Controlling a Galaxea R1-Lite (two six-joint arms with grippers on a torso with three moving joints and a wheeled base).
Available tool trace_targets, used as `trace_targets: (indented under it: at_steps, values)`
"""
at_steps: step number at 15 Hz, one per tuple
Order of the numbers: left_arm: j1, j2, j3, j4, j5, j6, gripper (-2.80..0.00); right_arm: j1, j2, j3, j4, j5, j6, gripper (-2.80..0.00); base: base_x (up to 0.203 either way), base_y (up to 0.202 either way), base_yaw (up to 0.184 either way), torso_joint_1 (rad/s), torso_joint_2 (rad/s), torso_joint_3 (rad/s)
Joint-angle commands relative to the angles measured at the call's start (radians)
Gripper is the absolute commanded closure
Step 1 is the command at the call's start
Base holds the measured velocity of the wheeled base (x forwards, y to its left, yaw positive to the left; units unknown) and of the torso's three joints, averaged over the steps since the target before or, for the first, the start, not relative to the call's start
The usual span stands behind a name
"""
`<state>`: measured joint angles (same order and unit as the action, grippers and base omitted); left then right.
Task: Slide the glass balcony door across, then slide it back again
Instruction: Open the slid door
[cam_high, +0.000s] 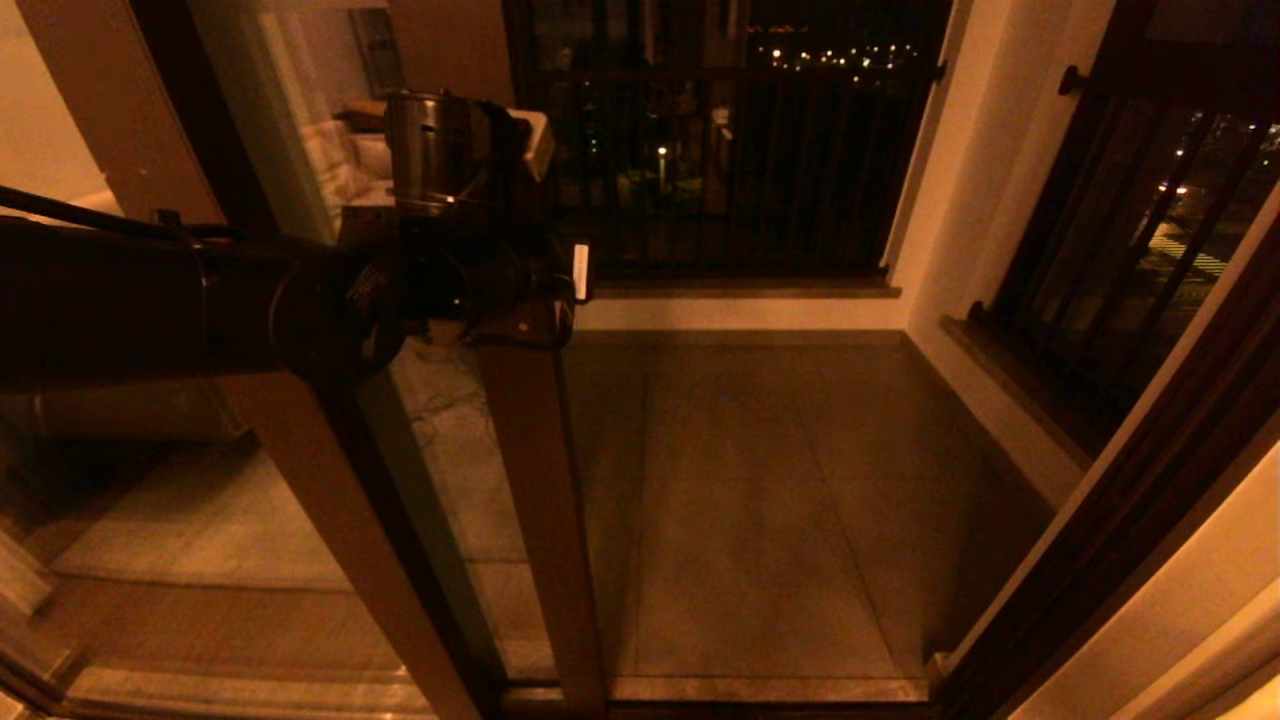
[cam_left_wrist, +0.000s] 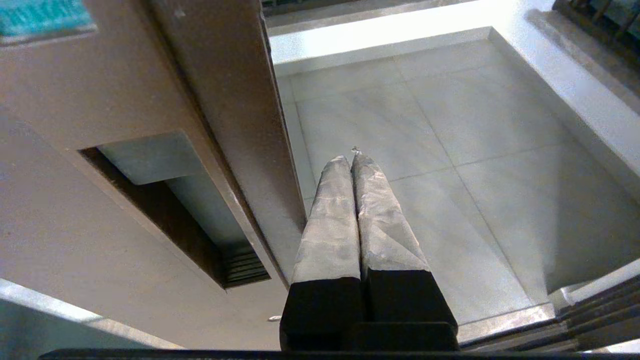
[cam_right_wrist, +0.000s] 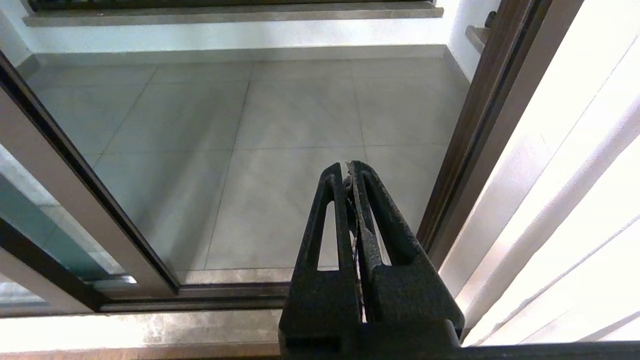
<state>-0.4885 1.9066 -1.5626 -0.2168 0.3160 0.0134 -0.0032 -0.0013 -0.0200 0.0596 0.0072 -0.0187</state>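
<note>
The glass balcony door (cam_high: 470, 470) stands at the left of the doorway, its dark brown stile (cam_high: 540, 480) running down to the floor track. My left arm (cam_high: 300, 300) reaches across to that stile at about mid height. In the left wrist view the stile (cam_left_wrist: 235, 100) shows a recessed handle slot (cam_left_wrist: 170, 210). My left gripper (cam_left_wrist: 352, 157) is shut and empty, its grey-wrapped fingers (cam_left_wrist: 330, 220) lying close along the stile's edge on the opening side, outside the slot. My right gripper (cam_right_wrist: 347, 167) is shut on nothing and hangs low over the threshold; the head view does not show it.
A lighter brown stile (cam_high: 330, 500) of another panel stands left of the door. The tiled balcony floor (cam_high: 740, 480) lies beyond the opening, with black-barred windows (cam_high: 720, 130) behind and at the right. The dark door jamb (cam_right_wrist: 470, 140) bounds the opening on the right, above the floor track (cam_right_wrist: 225, 292).
</note>
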Motion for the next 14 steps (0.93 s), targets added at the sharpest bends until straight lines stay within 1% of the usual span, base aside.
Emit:
trace_targets:
  at_steps: [1,8,11,14]
  values:
    - [0.023,-0.008,0.001,-0.004,0.009,0.0,0.0,0.0,0.001,0.0,0.0,0.0,0.0,0.0,0.0,0.0,0.0,0.0,0.0,0.0]
    - [0.06,-0.016,0.002,-0.004,0.008,0.0,0.0,0.0,0.001,0.0,0.0,0.0,0.0,0.0,0.0,0.0,0.0,0.0,0.0,0.0]
    - [0.088,-0.022,0.003,-0.004,0.007,-0.001,0.0,0.0,0.001,0.0,0.0,0.0,-0.001,0.0,0.0,0.0,0.0,0.0,0.0,0.0]
    - [0.093,-0.032,0.016,-0.004,0.005,0.0,0.0,0.0,0.001,0.0,0.0,0.0,-0.001,0.0,0.0,0.0,0.0,0.0,0.0,0.0]
